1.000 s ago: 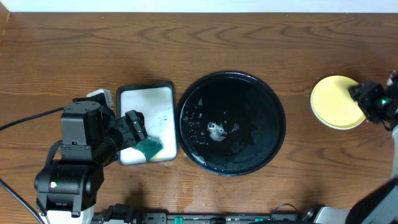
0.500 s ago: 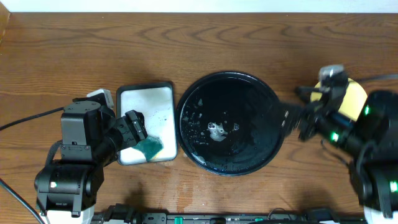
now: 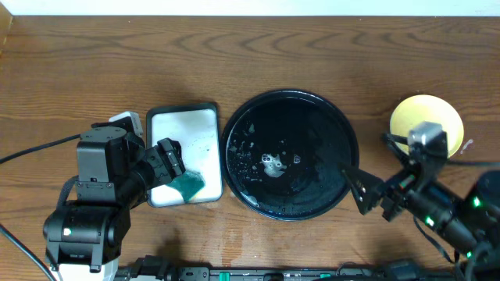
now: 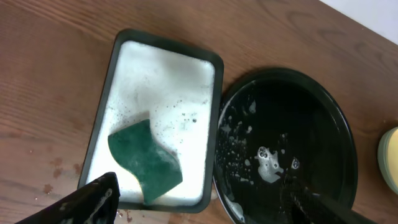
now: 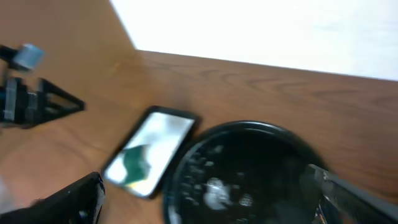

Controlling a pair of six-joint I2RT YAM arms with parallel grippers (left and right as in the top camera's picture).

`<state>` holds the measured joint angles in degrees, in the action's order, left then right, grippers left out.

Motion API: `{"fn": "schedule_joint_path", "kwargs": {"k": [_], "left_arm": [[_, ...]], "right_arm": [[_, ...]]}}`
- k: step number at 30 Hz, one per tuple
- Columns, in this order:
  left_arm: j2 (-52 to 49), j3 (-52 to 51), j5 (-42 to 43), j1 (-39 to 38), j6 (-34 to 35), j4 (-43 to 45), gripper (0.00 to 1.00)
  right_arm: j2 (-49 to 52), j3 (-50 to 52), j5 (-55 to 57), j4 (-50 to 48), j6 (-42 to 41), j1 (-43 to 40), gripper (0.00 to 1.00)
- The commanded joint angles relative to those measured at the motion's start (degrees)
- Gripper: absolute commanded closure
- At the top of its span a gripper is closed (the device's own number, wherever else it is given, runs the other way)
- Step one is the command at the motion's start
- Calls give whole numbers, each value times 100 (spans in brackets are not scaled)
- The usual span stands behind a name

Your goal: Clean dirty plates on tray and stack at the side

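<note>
A yellow plate (image 3: 426, 125) lies on the wooden table at the far right, apart from both grippers; its pale edge (image 4: 392, 158) shows in the left wrist view. No other plates can be told. The large round black dish (image 3: 289, 154) in the middle holds only suds and water. My right gripper (image 3: 373, 168) stands wide open by the dish's right rim, facing left, with nothing between its fingers. My left gripper (image 3: 173, 168) hangs open over the near end of the white rectangular tray (image 3: 181, 117), well above a green sponge (image 3: 187, 185).
The white tray (image 4: 214, 124) has a dark rim and soapy water, and sits against the black dish's left side (image 4: 224, 149). Bare wood lies behind both and between dish and yellow plate. The right wrist view is blurred.
My right gripper has let go at the yellow plate, opened wide and swung back towards the front, now facing the black dish. The left arm has not moved.
</note>
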<state>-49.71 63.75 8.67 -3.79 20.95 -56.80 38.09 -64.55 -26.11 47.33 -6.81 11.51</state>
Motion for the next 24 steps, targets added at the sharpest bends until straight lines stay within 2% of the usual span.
{"fn": "schedule_joint_path", "kwargs": {"k": [1, 7, 15, 22, 24], "left_arm": [[0, 109, -13, 35, -37, -13, 17], [-2, 109, -13, 35, -37, -13, 16], [-2, 109, -13, 35, -37, -13, 17], [-2, 109, -13, 35, -37, -13, 16], [0, 109, -13, 35, -37, -13, 17]], "right_arm": [[-243, 188, 1062, 7, 435, 13, 1], [-1023, 1934, 1941, -1209, 433, -59, 1], [-2524, 4325, 2031, -2695, 433, -55, 1], [-3786, 5716, 2033, -3519, 435, -59, 1], [-3735, 5980, 2028, -3904, 433, -59, 1]]}}
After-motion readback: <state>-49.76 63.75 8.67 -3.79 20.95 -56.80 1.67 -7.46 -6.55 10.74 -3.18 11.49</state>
